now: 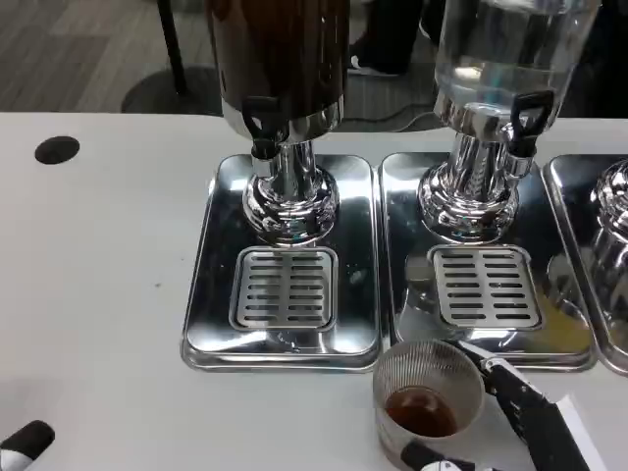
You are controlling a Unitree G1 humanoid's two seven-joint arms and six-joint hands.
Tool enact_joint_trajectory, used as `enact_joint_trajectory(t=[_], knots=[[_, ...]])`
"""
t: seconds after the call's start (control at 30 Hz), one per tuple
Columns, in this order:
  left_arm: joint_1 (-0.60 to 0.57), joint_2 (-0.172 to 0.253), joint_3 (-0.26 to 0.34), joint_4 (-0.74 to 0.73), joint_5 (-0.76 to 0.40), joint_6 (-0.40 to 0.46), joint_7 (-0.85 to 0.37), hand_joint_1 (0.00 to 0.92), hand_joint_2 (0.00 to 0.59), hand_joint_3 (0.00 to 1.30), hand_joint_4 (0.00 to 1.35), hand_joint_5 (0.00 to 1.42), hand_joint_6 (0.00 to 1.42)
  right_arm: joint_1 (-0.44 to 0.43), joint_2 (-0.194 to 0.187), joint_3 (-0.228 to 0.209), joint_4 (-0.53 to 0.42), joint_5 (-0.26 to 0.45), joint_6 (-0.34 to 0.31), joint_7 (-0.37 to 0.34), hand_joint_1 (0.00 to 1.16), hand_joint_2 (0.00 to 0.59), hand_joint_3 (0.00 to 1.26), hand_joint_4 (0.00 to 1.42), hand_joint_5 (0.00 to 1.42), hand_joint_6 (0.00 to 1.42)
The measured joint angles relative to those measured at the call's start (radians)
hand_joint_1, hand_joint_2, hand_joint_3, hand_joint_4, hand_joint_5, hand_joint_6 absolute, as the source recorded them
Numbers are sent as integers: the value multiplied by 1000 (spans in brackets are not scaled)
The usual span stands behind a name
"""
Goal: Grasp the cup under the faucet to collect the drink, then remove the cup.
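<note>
Cup (429, 400) stands on the table (98, 294) just in front of the two trays, a little dark drink at its bottom. Right robot hand (510, 417) is open around it, fingers by wall and lower side. Clear ribbed cup: judged light, thin, slippery, crushable; grip mid-wall, upright.

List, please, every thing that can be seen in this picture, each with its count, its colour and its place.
Cup: one, clear ribbed, with some brown drink; on the table, before the trays.
Dark dispenser: one, brown contents, black tap; on the left tray.
Clear dispenser: one, black tap; on the middle tray.
Trays: three, chrome, the third cut by the right edge; the two full ones with slotted grilles.
Table: one, white, with a black hole at far left.
Right hand: open around the cup.
Left hand: a fingertip shows at lower left.
</note>
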Motion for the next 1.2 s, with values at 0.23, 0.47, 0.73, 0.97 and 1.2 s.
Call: enact_joint_trajectory(t=[0.23, 0.47, 0.73, 0.97, 1.2], knots=[[0, 1, 0, 0, 0, 1, 0, 0, 45, 0, 0, 0, 0, -9, 0, 0, 17, -1, -1, -3, 844, 217, 241, 99, 184, 121], [-1, 4, 0, 0, 0, 1, 0, 0, 45, 0, 0, 0, 0, -9, -1, 1, 21, -2, -4, -10, 844, 217, 189, 68, 163, 106], [-2, 6, 0, 4, 0, 1, 0, 0, 45, 0, 0, 0, 0, -12, -2, 1, 22, -8, -16, -13, 835, 213, 160, 34, 142, 103], [-4, 6, 0, 5, 0, 1, 0, 0, 45, 0, 0, 0, 0, -12, -4, 1, 22, -9, -19, -13, 830, 211, 155, 33, 135, 103], [-8, 6, -4, 4, 0, 8, 0, 0, 45, 0, 0, 0, 0, -12, -7, 0, 21, 1, -54, -13, 763, 208, 162, 48, 134, 103]])
